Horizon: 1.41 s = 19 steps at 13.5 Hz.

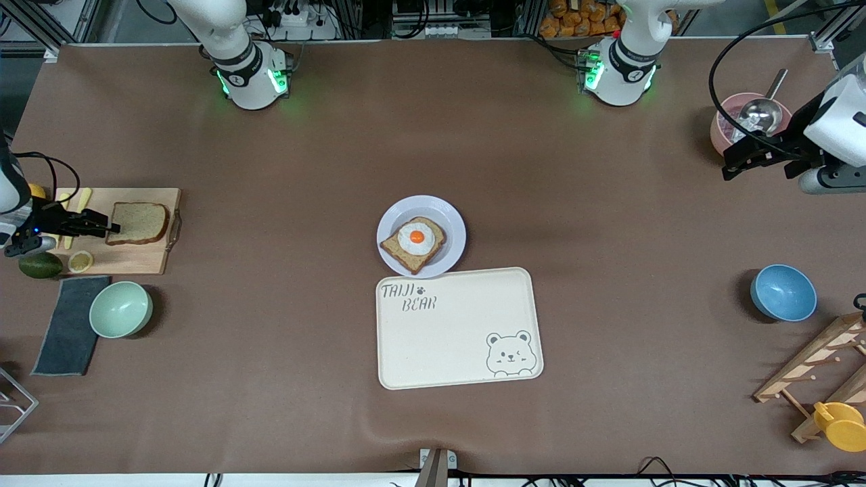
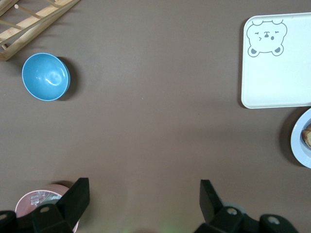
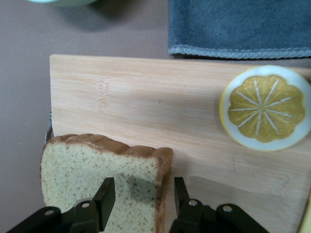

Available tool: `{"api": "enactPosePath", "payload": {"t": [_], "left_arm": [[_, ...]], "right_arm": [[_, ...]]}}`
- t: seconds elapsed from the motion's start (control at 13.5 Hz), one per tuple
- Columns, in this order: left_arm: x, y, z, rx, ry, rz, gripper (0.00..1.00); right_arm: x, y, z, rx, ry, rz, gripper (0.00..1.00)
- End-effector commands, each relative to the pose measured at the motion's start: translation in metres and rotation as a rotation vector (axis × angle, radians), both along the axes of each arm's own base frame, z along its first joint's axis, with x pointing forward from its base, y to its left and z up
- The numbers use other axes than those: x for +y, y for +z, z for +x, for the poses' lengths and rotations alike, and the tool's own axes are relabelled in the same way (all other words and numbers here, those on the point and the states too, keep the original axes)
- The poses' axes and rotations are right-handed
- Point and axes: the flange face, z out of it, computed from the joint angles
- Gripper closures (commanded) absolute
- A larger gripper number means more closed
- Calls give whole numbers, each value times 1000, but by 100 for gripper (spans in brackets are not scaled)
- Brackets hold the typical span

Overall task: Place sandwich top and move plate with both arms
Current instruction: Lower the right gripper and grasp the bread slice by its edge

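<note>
While the right gripper [image 3: 140,199] sits low over the cutting board [image 3: 146,97], we see its jaws partly spread and straddling one crust edge of the sandwich top [image 3: 102,179]: one finger over the crumb face, the other just off the crust over bare board. Whether the pads touch the bread yet, we cannot tell. The slice lies flat on the board at the right arm's end of the table.

Our read on handling: bread is light, soft and crushable, with a slightly firmer crust. We'd pinch across that crust edge with gentle force; a hard squeeze dents it, and held by one edge it may droop or tear.

Out from the jaws on the same board lies a lemon slice [image 3: 265,107], past it a grey cloth [image 3: 238,24].

Well apart, mid-table, the plate [image 1: 421,235] carries the egg-topped slice [image 1: 413,244], touching the bear tray [image 1: 459,327].

Left gripper [image 2: 141,204] waits, jaws fully spread and empty, over bare table by the pink bowl [image 2: 36,201]; blue bowl [image 2: 45,76] further out.
</note>
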Motion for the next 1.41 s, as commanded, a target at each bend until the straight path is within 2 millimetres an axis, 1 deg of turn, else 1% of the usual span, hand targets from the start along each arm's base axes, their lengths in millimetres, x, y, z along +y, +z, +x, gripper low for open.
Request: {"api": "enactPosePath", "payload": {"t": [0.0,0.07,0.22,0.3,0.37,0.52,0.59,0.74,0.89,1.11,1.26,1.34], "left_arm": [[2,1,1,-7,-5,-4,0],[1,2,1,-9,-6,-4,0],[1,-2,2,-3,-6,-4,0],[1,-1,2,-4,-6,-4,0],[2,0,2,-6,-6,-4,0],[3,3,1,-10,-5,-4,0],[3,4,0,-10,-6,-4,0],[3,4,-1,-9,-5,-4,0],[1,3,0,-6,-9,-4,0],[-7,1,1,-6,-19,-4,0],[-13,1,1,-9,-23,-4,0],[-14,0,2,-7,-25,-5,0]], "right_arm": [[0,-4,-3,-17,-9,19,47],[-2,-4,-4,-17,-10,19,53],[-3,-9,-6,-14,-13,24,68],[-8,-13,-11,-13,-24,27,69],[-10,-18,-10,-30,-13,21,70],[-8,-21,-8,-62,8,36,95],[-7,-20,-8,-63,8,38,100],[-5,-15,-4,-62,5,37,100],[2,-11,0,-46,11,72,100],[11,16,17,33,-62,146,100],[23,36,29,60,-68,158,100],[28,42,31,68,-69,162,100]]}}
